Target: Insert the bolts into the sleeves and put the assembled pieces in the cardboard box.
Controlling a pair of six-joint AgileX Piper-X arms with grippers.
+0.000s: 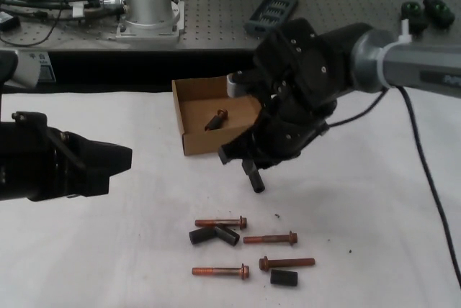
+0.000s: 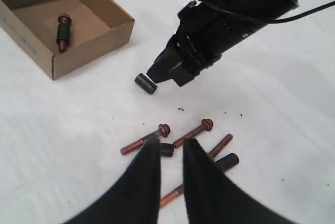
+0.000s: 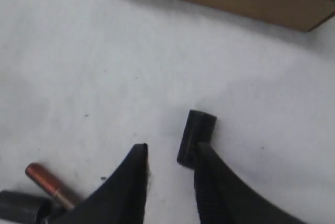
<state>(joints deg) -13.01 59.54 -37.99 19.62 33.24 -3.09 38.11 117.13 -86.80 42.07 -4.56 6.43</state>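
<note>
My R gripper (image 3: 171, 150) points down at the tabletop (image 1: 360, 200) just in front of the box (image 1: 189, 106). Its fingers are apart w/ nothing clamped. One sleeve (image 3: 196, 135) sits right at the tip of one finger, against its inner edge or v. close to it; can't tell which. It's off to that side of the gap, not centred betw. the fingers. In the high view this sleeve shows just below the gripper, betw. the box front and the loose parts.

My L gripper (image 2: 171, 145) is off to the left. Its fingers are also apart w/ a narrow gap, holding nothing. In its wrist view the loose parts lie just past its fingertips.

Loose parts, all near each other on the tabletop:
- four bolts (image 1: 270, 238), lying flat
- three spare sleeves (image 1: 284, 277): two touching each other beside the top bolt, one alone by the lowest bolts

In the box there is one assembled piece (image 1: 216, 119), lying on the box floor, well apart from both grippers.
</note>
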